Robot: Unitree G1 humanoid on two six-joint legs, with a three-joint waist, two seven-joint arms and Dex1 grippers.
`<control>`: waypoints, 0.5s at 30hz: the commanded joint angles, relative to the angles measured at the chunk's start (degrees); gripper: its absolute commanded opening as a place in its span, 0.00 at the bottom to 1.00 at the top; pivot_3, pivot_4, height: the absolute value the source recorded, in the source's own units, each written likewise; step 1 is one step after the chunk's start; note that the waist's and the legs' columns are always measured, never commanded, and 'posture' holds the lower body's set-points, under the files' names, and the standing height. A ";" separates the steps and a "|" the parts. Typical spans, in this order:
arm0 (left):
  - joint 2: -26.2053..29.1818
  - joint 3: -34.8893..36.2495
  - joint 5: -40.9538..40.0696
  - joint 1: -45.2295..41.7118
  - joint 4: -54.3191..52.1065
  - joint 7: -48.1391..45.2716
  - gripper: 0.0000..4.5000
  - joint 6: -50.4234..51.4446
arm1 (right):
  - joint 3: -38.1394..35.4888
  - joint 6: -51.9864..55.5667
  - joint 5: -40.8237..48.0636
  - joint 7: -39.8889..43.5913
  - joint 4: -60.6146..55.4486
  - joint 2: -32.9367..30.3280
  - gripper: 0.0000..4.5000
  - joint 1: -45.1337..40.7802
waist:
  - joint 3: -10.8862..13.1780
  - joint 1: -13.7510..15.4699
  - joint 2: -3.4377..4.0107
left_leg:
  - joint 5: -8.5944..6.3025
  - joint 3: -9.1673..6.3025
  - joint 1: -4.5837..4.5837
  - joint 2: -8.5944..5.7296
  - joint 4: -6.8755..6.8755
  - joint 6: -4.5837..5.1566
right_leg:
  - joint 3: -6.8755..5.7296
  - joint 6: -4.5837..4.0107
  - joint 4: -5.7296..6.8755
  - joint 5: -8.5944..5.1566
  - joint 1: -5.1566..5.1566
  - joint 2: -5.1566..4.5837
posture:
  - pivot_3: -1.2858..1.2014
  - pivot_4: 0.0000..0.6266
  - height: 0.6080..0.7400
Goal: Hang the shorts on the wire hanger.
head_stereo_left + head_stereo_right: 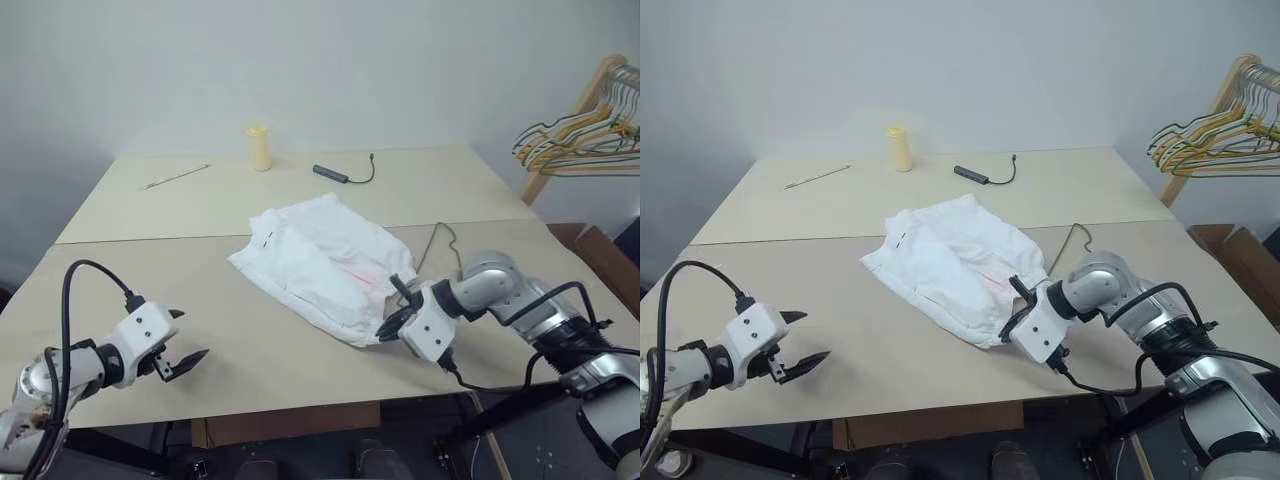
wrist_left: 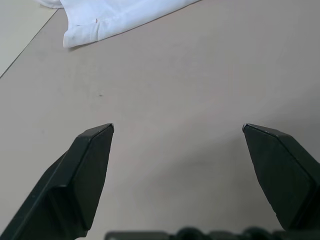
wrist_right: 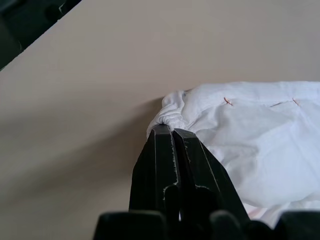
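Observation:
The white shorts (image 1: 320, 255), with a faint pink print, lie crumpled on the middle of the tan table (image 1: 250, 340). My right gripper (image 1: 384, 328) sits at their near right corner. Its jaws are pressed together on a puckered bit of the hem (image 3: 167, 112). A thin dark wire, the wire hanger (image 1: 446, 238), curls out from under the shorts' right side, and the rest of it is hidden beneath the fabric. My left gripper (image 1: 192, 335) hovers open over bare table at the near left, well apart from the shorts (image 2: 100, 22).
A yellow cylinder (image 1: 260, 148), a thin stick (image 1: 177, 177) and a black device with a cable (image 1: 335, 174) lie on the far table. A bunch of coloured hangers (image 1: 585, 130) hangs off a wooden rack at the far right. A seam runs across the table.

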 commanded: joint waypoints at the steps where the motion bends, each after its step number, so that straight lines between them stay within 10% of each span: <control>1: 1.07 0.18 0.18 -1.03 -0.15 -0.52 1.00 -0.76 | -3.12 4.06 3.05 2.33 -3.49 -1.36 0.32 0.15 | 0.00 -0.16 0.00 | 0.00 0.02 0.00 0.00 0.00 0.00 | 0.03 0.01 0.00 0.01 0.00 0.00 | 0.50 0.00 1.00; 9: 1.36 0.28 0.94 -1.11 0.86 -1.15 1.00 -1.49 | -12.23 47.51 17.87 -1.30 -28.50 -5.45 0.95 7.91 | 0.00 0.22 0.00 | -0.01 0.04 -0.02 0.04 0.00 0.00 | 0.06 0.02 0.01 0.01 -0.06 -0.02 | 0.49 0.00 1.00; 15: 1.89 -1.07 1.82 -2.68 2.54 -1.55 1.00 -2.67 | -8.22 82.48 8.25 -15.83 -44.95 -2.55 0.99 6.51 | 0.00 -0.02 0.02 | -0.01 0.12 0.00 0.15 0.04 -0.01 | 0.04 0.34 0.05 -0.18 -0.13 0.08 | 0.48 0.00 1.00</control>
